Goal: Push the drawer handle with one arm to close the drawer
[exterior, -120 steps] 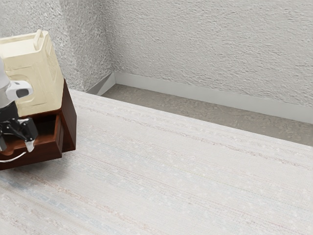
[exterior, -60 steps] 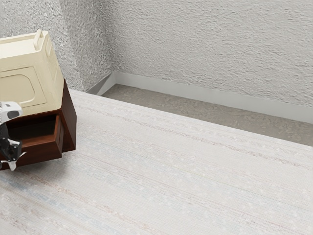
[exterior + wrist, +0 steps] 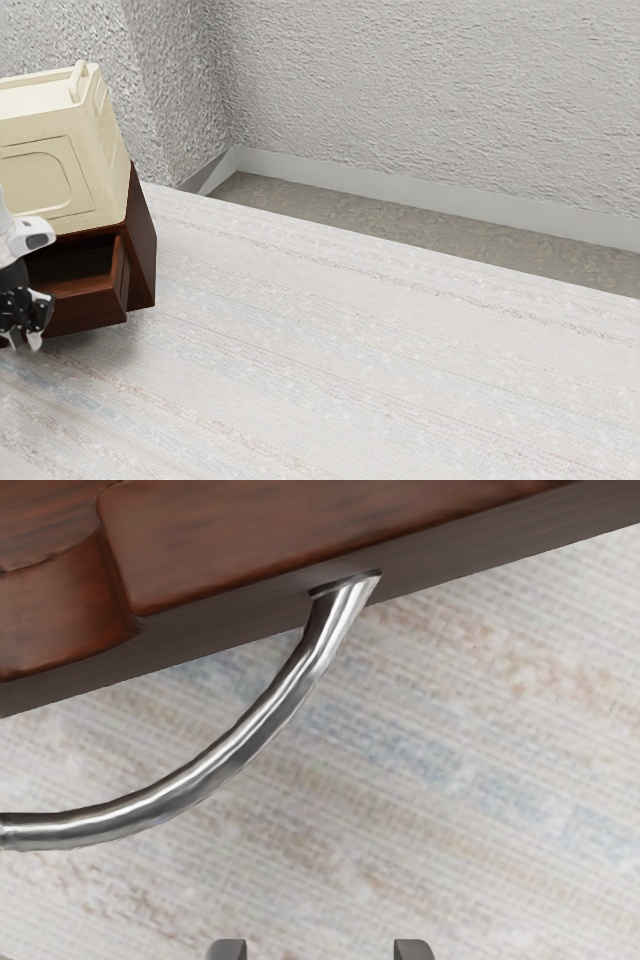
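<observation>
Wrist view's edge cuts off the handle (image 3: 238,748); the drawer (image 3: 90,311) seems too dark inside to read

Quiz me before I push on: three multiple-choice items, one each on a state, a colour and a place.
1. The drawer is:
A) fully closed
B) pulled out
C) off the cabinet

2. The curved handle is:
A) black
B) cream
C) silvery

3. The cream container sits:
A) on top of the cabinet
B) inside the drawer
C) beside the cabinet

Key:
1 B: its front stands out from the cabinet, its dark inside showing.
2 C: bright metallic sheen along the bar.
3 A: its base rests above the drawer opening.
</observation>
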`<action>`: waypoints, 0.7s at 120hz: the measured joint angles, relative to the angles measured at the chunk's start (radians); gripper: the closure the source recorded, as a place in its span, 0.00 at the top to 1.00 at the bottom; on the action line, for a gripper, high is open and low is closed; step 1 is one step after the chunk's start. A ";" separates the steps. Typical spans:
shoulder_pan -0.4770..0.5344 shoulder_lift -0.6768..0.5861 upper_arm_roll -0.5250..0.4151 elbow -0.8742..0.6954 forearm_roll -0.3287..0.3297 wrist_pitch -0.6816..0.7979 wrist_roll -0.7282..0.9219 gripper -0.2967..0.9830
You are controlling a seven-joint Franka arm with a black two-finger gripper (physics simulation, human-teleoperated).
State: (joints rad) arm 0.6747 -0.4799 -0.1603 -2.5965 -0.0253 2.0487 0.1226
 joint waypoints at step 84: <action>0.029 0.102 0.002 0.067 -0.008 0.091 0.002 0.24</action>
State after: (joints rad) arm 0.7040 -0.3784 -0.1580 -2.5298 -0.0333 2.1393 0.1250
